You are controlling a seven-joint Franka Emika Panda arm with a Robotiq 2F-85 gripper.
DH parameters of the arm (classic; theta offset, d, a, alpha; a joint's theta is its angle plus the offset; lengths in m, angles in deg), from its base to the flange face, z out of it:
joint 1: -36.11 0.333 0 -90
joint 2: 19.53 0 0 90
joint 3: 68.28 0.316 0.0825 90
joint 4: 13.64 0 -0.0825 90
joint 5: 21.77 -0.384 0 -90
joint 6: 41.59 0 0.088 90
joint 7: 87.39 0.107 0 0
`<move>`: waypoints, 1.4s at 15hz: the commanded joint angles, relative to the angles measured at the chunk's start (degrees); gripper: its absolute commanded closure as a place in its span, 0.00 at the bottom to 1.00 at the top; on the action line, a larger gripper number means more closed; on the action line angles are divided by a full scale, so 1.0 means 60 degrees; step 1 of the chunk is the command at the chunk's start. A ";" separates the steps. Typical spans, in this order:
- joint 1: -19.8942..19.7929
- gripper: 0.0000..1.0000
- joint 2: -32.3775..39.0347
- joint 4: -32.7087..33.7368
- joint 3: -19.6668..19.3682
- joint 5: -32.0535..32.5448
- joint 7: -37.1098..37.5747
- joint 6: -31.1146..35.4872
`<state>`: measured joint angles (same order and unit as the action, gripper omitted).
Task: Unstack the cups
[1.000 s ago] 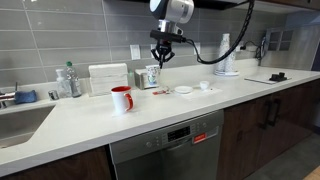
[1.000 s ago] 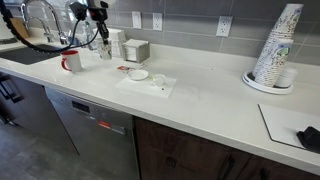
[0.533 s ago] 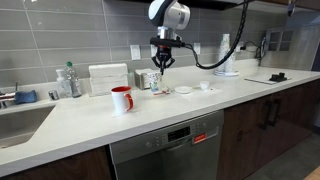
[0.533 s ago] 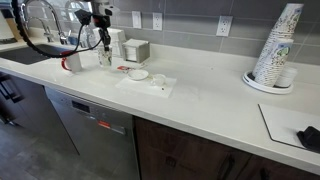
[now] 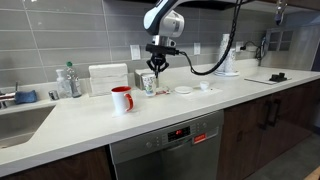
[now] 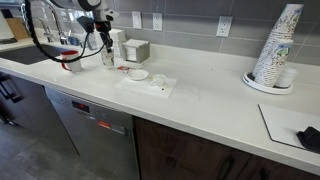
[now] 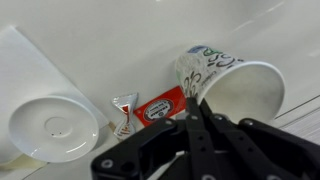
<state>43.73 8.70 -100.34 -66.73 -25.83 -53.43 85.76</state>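
A long white kitchen counter (image 5: pixel 200 105) holds a tall stack of patterned paper cups (image 6: pixel 277 45) at one end and a white mug with a red inside (image 5: pixel 121 99) well apart from it. Near the mug, the black gripper (image 7: pixel 197 108) has its two fingers squeezed almost together on the rim of a white paper cup with dark squiggles (image 7: pixel 232 85), and I cannot tell if the cup touches the counter. Close by the cup lie a small round white saucer (image 7: pixel 52 125) and a little red packet (image 7: pixel 160 108).
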 commanded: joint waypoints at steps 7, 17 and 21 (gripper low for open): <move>0.0146 0.57 0.0035 0.0376 -0.0140 0.0067 -0.0604 -0.0317; -0.0935 0.00 -0.2403 -0.0164 0.0213 -0.1448 -0.4634 -0.4259; -0.0972 0.00 -0.3080 -0.0658 0.0161 -0.0751 -0.6272 -0.4385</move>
<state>38.29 -5.96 -99.51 -65.92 -32.63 -84.36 58.99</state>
